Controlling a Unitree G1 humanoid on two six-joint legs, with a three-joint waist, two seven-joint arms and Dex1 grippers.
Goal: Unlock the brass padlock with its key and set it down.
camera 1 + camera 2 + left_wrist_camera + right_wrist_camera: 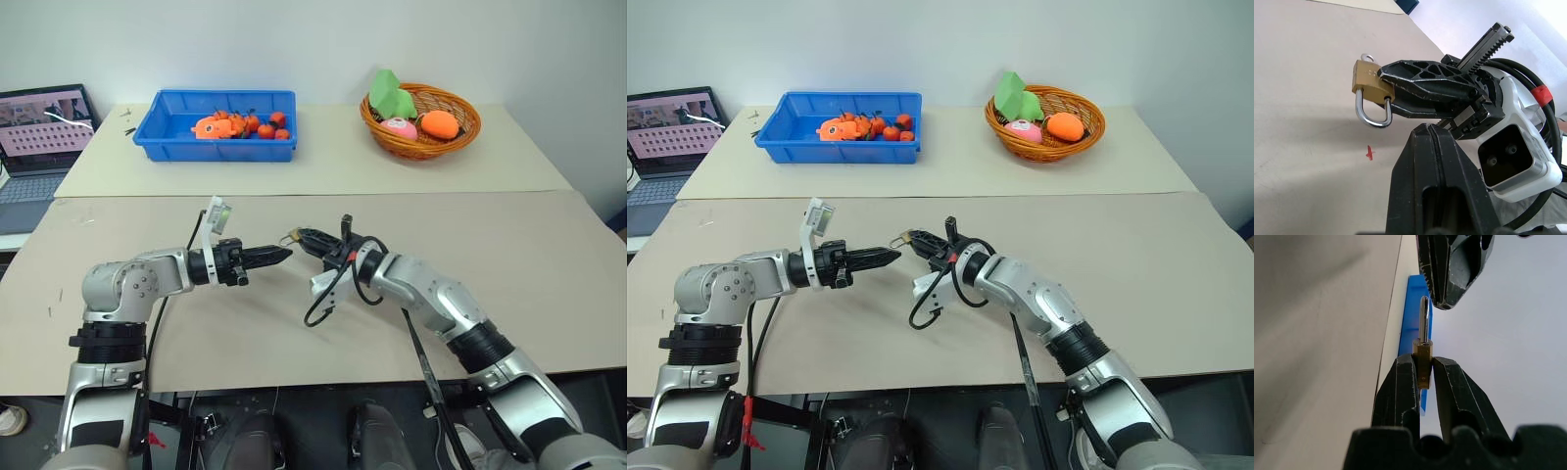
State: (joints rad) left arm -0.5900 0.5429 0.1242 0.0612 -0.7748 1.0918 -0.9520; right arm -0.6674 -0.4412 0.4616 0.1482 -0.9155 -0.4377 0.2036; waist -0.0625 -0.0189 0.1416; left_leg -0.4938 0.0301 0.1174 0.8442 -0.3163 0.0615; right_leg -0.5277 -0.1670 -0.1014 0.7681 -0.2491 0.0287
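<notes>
Right pincer: clamped on the brass padlock, one black finger on each flat side of the gold body, held up off the surface.
Padlock: in mid-air over the middle of the surface, between the two arms; its silvery shackle loops out past the fingertips, and I cannot tell from here whether it is locked.
Left pincer: fingers pressed together, tips pointing right at the padlock and sitting just beside it; whether anything is pinched between them, I cannot tell.
Arms: both reach in level, tips meeting nose to nose above the tan surface.
Blue tray: far left, with small orange and red toys inside.
Wicker basket: far right, holding green, pink and orange pieces.
Laptop: open at the far left edge, off the main surface.
</notes>
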